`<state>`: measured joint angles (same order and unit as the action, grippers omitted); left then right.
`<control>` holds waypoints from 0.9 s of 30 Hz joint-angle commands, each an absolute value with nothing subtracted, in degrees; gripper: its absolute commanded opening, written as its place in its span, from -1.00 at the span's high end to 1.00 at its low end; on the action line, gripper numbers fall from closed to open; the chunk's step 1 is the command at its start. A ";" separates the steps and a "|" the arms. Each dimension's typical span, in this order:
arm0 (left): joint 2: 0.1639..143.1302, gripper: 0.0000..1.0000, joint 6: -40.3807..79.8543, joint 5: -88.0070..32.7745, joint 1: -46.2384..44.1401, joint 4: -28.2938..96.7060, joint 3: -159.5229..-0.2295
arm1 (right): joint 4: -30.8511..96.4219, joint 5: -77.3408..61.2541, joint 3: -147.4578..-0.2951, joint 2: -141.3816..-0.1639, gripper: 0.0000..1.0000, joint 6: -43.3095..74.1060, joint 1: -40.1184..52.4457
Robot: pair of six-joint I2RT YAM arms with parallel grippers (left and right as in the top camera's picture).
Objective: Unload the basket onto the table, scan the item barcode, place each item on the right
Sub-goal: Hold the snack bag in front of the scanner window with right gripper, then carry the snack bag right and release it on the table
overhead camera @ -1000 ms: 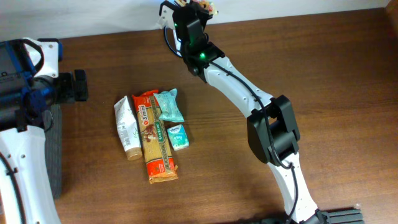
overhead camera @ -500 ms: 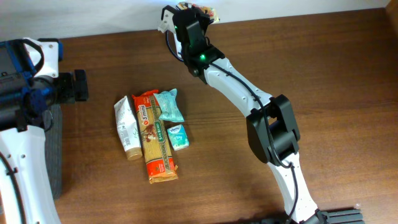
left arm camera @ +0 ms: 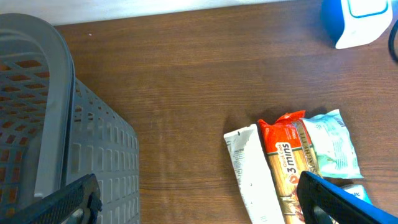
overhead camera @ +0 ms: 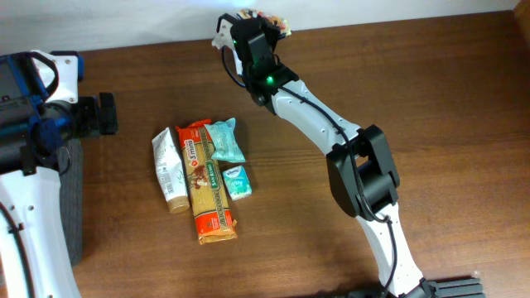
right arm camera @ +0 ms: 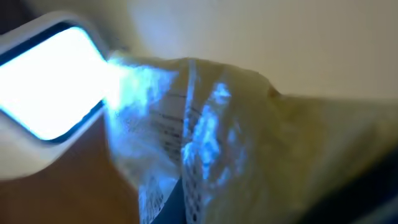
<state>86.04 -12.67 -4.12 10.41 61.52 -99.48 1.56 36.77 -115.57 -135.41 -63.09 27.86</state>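
The crinkly packet [right arm camera: 205, 130] is pinched in the right gripper [overhead camera: 258, 20] at the top centre of the overhead frame. It's close up to the scanner [right arm camera: 43, 81], whose glowing window in the wrist view's upper left washes it blue, I'd guess so the printed side catches the light. The left gripper [left arm camera: 199, 205] hangs spread wide at the left edge beside the basket [left arm camera: 59, 81], probably parked out of the way of the other groceries [overhead camera: 203, 178] left of centre.
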 commanded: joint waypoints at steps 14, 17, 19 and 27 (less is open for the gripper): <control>85.38 -0.98 -13.39 -4.73 10.57 61.43 -99.46 | 6.02 38.24 -115.09 -135.35 0.92 -62.54 31.51; 85.38 -0.98 -13.39 -4.73 10.57 61.41 -99.46 | 2.00 38.24 -115.09 -133.82 0.92 -62.59 31.92; 85.38 -0.98 -13.39 -4.73 10.57 61.41 -99.46 | 0.56 38.26 -115.09 -132.05 0.92 -62.78 31.83; 85.38 -0.98 -13.39 -4.73 10.57 61.43 -99.46 | -1.08 41.60 -115.09 -119.94 0.92 -62.19 29.87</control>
<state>86.04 -12.67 -4.10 10.41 61.52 -99.48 -1.48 39.07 -114.45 -130.08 -63.16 30.68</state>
